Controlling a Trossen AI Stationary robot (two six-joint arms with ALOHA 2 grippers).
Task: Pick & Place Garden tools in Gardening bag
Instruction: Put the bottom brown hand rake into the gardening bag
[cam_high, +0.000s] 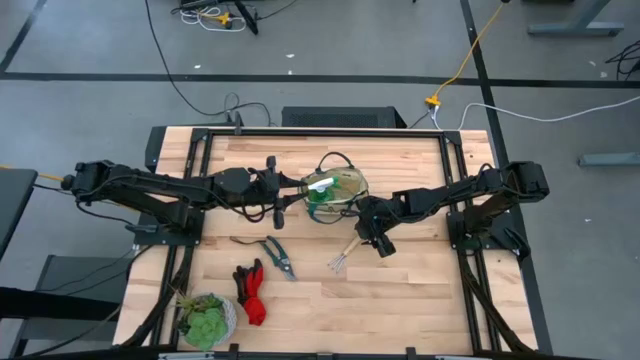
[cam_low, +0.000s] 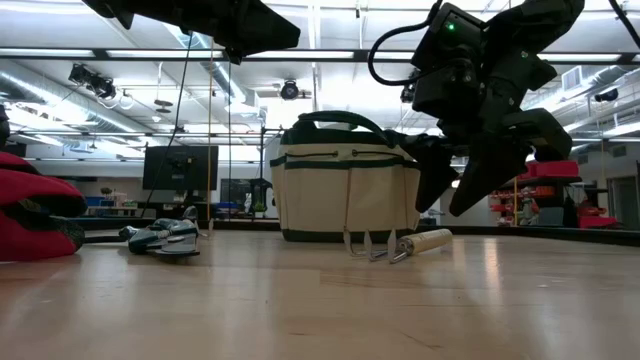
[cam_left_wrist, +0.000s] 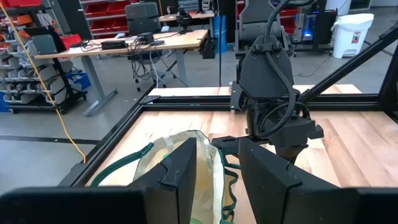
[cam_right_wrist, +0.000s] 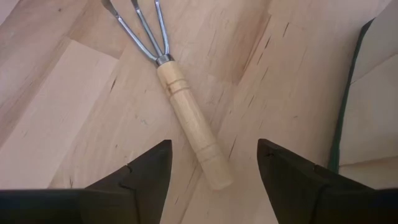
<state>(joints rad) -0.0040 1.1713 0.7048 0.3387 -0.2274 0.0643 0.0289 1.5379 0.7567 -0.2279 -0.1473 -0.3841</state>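
A wooden-handled hand fork with three bright metal tines (cam_right_wrist: 186, 118) lies flat on the pale plank table (cam_high: 400, 300), just beside the round tan fabric gardening bag with dark green trim (cam_high: 335, 190). The right gripper (cam_right_wrist: 211, 165) hovers over its handle, fingers spread (not touching). The left gripper (cam_left_wrist: 214, 171) hovers above the bag's rim, its contents hard to make out.

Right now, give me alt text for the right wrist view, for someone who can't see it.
The right tool, fingers open, hangs over a wooden-handled hand fork lying on the wooden table, its handle between the two dark fingers. The gardening bag shows at one edge.
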